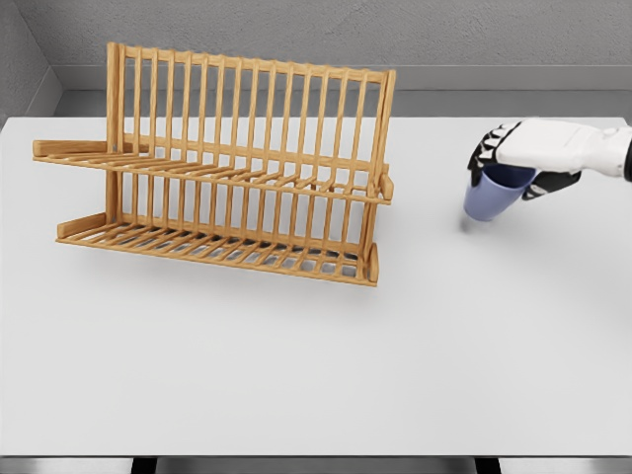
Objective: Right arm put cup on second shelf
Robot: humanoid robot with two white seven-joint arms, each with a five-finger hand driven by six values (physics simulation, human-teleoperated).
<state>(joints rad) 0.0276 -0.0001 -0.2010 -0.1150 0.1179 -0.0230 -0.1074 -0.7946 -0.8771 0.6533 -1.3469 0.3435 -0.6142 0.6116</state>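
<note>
A blue cup (493,197) hangs tilted just above the white table at the right, its shadow beneath it. My right hand (509,158) comes in from the right edge and is shut on the cup's rim from above. A wooden two-tier dish rack (232,163) stands at the left and centre. Its upper slatted shelf (212,172) and lower slatted shelf (212,247) both hold nothing. The cup is well to the right of the rack, about a hand's width from its right end post. My left arm does not show.
The white table (316,375) spreads wide in front of the rack and ends at a front edge near the bottom of the picture. A grey wall runs behind the table.
</note>
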